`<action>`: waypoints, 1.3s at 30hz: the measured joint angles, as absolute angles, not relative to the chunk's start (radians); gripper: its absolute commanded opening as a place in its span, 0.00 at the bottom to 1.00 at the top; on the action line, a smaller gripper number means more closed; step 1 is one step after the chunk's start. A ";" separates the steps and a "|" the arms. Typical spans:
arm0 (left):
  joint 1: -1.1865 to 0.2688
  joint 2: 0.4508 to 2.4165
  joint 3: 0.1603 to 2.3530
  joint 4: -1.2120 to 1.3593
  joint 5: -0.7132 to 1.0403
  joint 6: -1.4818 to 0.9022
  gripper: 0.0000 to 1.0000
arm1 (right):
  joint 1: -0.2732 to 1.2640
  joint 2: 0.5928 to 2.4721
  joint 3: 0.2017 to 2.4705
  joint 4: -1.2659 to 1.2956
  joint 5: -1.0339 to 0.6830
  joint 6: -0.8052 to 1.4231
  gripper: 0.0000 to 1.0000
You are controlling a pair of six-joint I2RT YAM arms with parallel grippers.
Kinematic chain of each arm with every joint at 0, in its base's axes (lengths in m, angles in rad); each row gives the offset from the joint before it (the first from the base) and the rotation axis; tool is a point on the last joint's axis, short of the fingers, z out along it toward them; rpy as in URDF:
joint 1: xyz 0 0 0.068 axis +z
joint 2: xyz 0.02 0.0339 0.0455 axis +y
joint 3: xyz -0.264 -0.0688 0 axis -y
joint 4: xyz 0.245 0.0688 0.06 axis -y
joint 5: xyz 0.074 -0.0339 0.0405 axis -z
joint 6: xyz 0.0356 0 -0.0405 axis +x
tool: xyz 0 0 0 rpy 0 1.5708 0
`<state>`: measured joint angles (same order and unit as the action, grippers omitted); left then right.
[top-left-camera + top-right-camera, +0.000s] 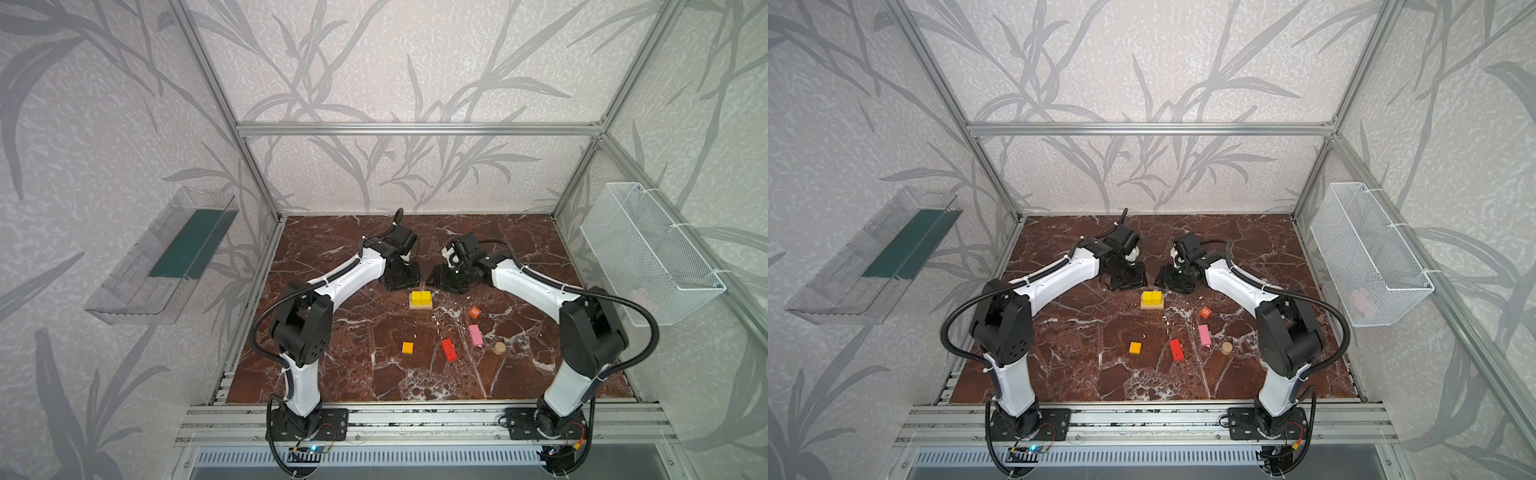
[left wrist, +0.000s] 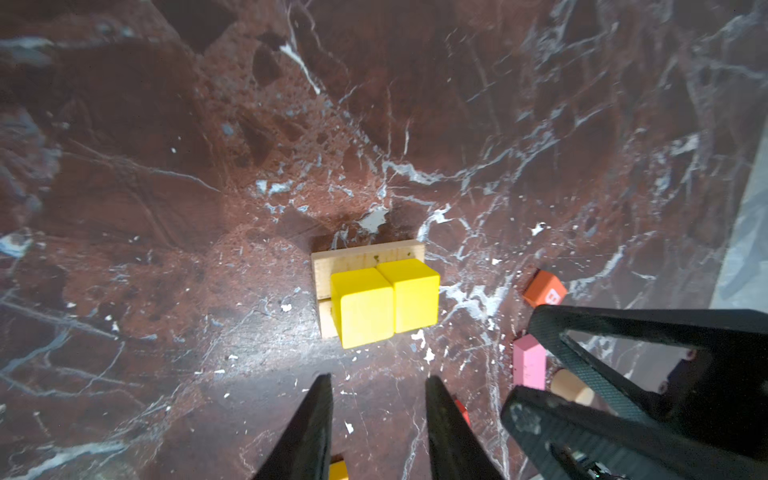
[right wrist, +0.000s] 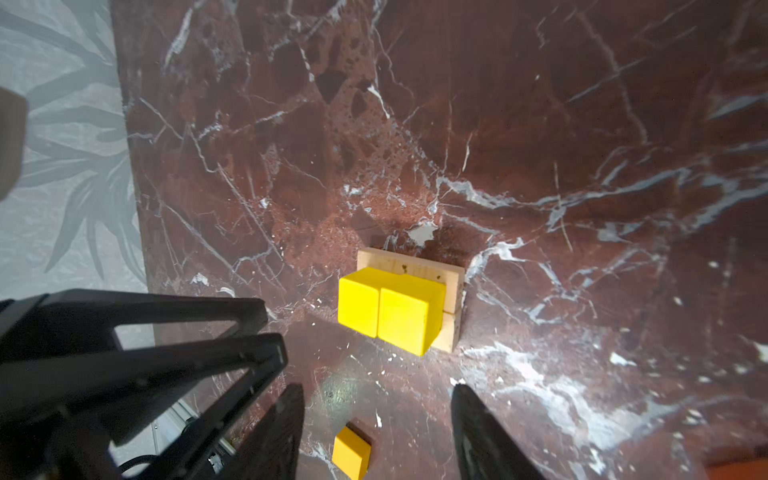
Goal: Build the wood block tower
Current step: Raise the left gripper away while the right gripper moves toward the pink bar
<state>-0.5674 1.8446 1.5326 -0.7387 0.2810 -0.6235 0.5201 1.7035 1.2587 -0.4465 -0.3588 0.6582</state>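
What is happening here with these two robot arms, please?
A block tower is being built: two yellow cubes sit on tan planks. The left claw and right claw are both open and empty, just beyond it. An orange cube, red brick, pink brick, orange-red cube and tan cylinder lie loose.

two cubes (image 1: 420, 296) side by side on planks (image 1: 421, 307) | bricks (image 1: 475, 335) before planks | cylinder (image 1: 499, 347) right of bricks

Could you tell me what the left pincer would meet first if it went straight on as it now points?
Most likely the yellow cubes on the tan planks, which lie straight ahead of the left pincer in its wrist view. Depth is unclear, so it might touch the tabletop short of them.
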 measured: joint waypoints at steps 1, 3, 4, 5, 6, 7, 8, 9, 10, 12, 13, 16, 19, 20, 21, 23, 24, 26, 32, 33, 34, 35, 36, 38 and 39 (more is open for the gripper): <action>-0.567 1.821 1.527 -0.737 0.279 -0.621 0.37 | 0.522 1.671 1.242 -0.451 -0.350 0.659 0.58; -0.567 1.754 1.497 -0.724 0.276 -0.619 0.37 | 0.527 1.592 1.195 -0.463 -0.327 0.660 0.54; -0.567 1.722 1.477 -0.717 0.275 -0.617 0.37 | 0.531 1.559 1.171 -0.468 -0.313 0.661 0.52; -0.567 1.686 1.453 -0.712 0.272 -0.616 0.37 | 0.537 1.518 1.140 -0.478 -0.296 0.662 0.47; -0.567 1.647 1.427 -0.704 0.268 -0.613 0.37 | 0.544 1.472 1.101 -0.485 -0.276 0.667 0.41; -0.567 1.621 1.410 -0.701 0.265 -0.612 0.37 | 0.550 1.440 1.072 -0.494 -0.259 0.670 0.35; -0.567 1.591 1.389 -0.694 0.260 -0.609 0.37 | 0.556 1.401 1.033 -0.504 -0.240 0.676 0.29; -0.567 1.562 1.366 -0.682 0.255 -0.608 0.37 | 0.562 1.366 0.995 -0.511 -0.223 0.689 0.25; -0.567 1.542 1.349 -0.675 0.251 -0.605 0.37 | 0.567 1.340 0.962 -0.518 -0.207 0.694 0.23; -0.567 1.507 1.317 -0.663 0.239 -0.604 0.36 | 0.577 1.298 0.896 -0.536 -0.178 0.715 0.20; -0.567 1.496 1.308 -0.660 0.236 -0.603 0.36 | 0.579 1.286 0.870 -0.544 -0.166 0.723 0.20; -0.567 1.479 1.283 -0.649 0.233 -0.603 0.36 | 0.582 1.259 0.796 -0.573 -0.126 0.749 0.28; -0.567 1.475 1.261 -0.640 0.234 -0.603 0.35 | 0.582 1.236 0.757 -0.601 -0.089 0.768 0.43; -0.567 1.475 1.255 -0.637 0.234 -0.603 0.35 | 0.582 1.229 0.752 -0.611 -0.076 0.772 0.47; -0.567 1.475 1.250 -0.636 0.234 -0.603 0.35 | 0.582 1.224 0.750 -0.617 -0.064 0.774 0.52; -0.567 1.475 1.244 -0.635 0.234 -0.603 0.35 | 0.582 1.221 0.750 -0.623 -0.041 0.776 0.60; -0.567 1.473 1.241 -0.634 0.234 -0.603 0.35 | 0.582 1.221 0.750 -0.625 -0.034 0.777 0.63; -0.567 1.466 1.238 -0.635 0.234 -0.603 0.35 | 0.582 1.224 0.750 -0.627 -0.022 0.775 0.69; -0.567 1.437 1.237 -0.635 0.233 -0.602 0.35 | 0.580 1.265 0.739 -0.614 -0.017 0.772 0.78; -0.567 1.437 1.237 -0.635 0.233 -0.602 0.35 | 0.580 1.272 0.734 -0.608 -0.018 0.770 0.79; -0.567 1.437 1.237 -0.635 0.233 -0.602 0.35 | 0.578 1.278 0.730 -0.603 -0.020 0.770 0.80; -0.567 1.437 1.236 -0.635 0.233 -0.602 0.35 | 0.575 1.285 0.725 -0.595 -0.023 0.769 0.80; -0.567 1.437 1.236 -0.635 0.232 -0.602 0.35 | 0.572 1.293 0.721 -0.588 -0.028 0.768 0.80; -0.567 1.437 1.236 -0.635 0.233 -0.602 0.35 | 0.564 1.310 0.717 -0.574 -0.037 0.764 0.80; -0.567 1.437 1.236 -0.635 0.233 -0.602 0.35 | 0.560 1.320 0.717 -0.566 -0.044 0.762 0.80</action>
<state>-0.5667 1.4372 1.2362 -0.6350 0.2325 -0.6022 0.5598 1.3197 0.7166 -0.5663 -0.0437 0.7620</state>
